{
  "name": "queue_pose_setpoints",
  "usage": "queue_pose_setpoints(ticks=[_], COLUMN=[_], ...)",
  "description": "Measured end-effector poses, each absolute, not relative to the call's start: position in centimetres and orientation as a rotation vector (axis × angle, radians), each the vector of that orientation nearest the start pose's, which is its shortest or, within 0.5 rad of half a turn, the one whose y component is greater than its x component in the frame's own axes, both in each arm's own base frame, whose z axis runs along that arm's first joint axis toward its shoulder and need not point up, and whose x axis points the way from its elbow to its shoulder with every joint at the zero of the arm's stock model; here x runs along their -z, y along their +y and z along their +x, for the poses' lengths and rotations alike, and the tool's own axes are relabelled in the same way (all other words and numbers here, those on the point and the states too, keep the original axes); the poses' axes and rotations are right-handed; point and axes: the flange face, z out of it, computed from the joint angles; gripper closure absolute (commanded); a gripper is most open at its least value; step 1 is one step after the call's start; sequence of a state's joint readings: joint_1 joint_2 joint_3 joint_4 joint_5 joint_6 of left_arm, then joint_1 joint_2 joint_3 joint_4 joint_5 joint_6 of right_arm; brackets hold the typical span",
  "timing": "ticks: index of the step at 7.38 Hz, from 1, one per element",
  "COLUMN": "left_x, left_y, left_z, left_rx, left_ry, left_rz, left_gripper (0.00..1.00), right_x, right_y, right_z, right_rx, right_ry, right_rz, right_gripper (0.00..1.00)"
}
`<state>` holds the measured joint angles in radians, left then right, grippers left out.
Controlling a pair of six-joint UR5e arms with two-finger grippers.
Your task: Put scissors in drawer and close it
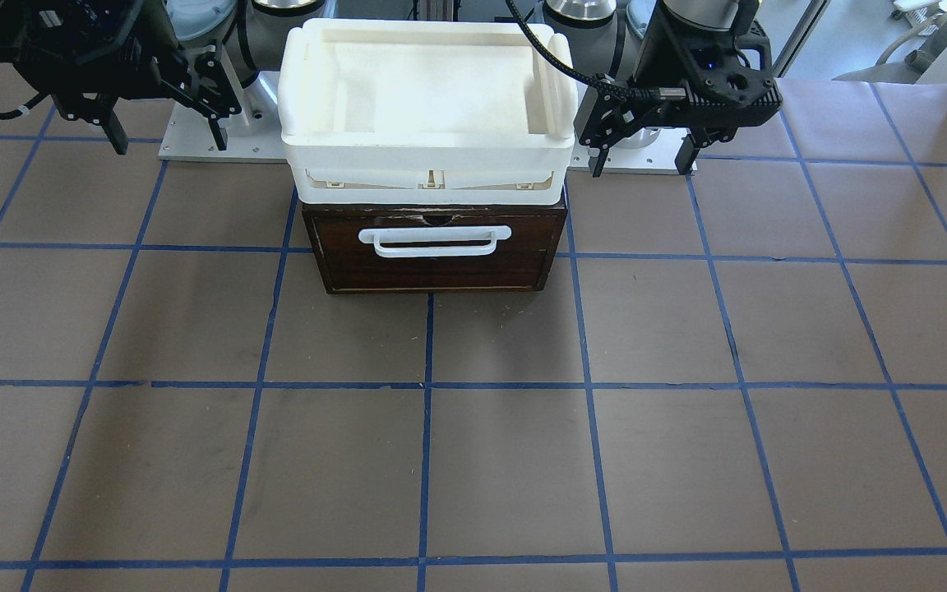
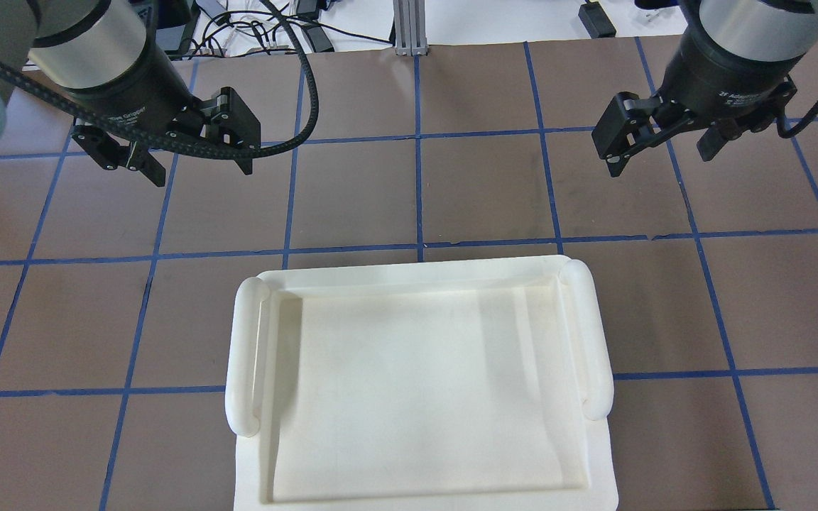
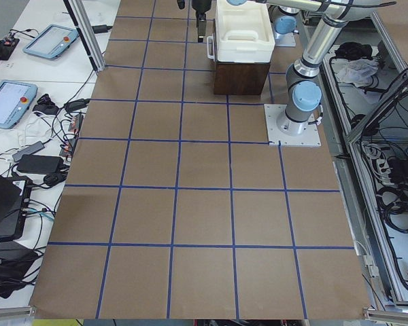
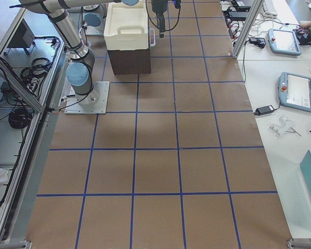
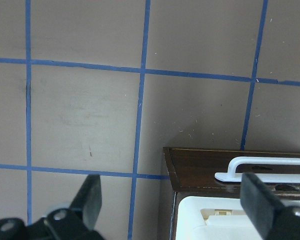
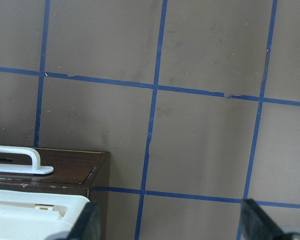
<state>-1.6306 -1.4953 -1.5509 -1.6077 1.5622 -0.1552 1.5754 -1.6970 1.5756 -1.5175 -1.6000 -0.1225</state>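
The drawer point(image 1: 436, 263) looks shut, scissors unseen, left pincer point(image 2: 202, 170) and right pincer point(image 2: 661, 160) spread empty up top: seemingly finished.

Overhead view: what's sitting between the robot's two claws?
Nothing. Between the left gripper and right gripper the overhead view shows only bare table with blue tape lines.

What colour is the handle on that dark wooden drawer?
White. The bar handle stands out against the dark brown drawer front, clearest in the front-facing view.
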Motion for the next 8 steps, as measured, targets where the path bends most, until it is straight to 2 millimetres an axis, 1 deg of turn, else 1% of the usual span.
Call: queue_pose_setpoints(ticks=[4, 8], left_x=[-53.10, -52.94], left_y=[-45.78, -45.75], left_z=[-15.56, -15.53], left_rx=[0.094, 0.085], left_ry=[3.151, 3.151], left_rz=[-0.103, -0.091], left_gripper=[0.00, 0.00], right_x=[-53.87, -53.87], right_y=[-44.13, -44.09], right_z=[13.24, 13.20], right_rx=[0.104, 0.102], right_ry=[3.167, 3.171], right_rz=[-0.201, -0.203], right_gripper=[0.00, 0.00])
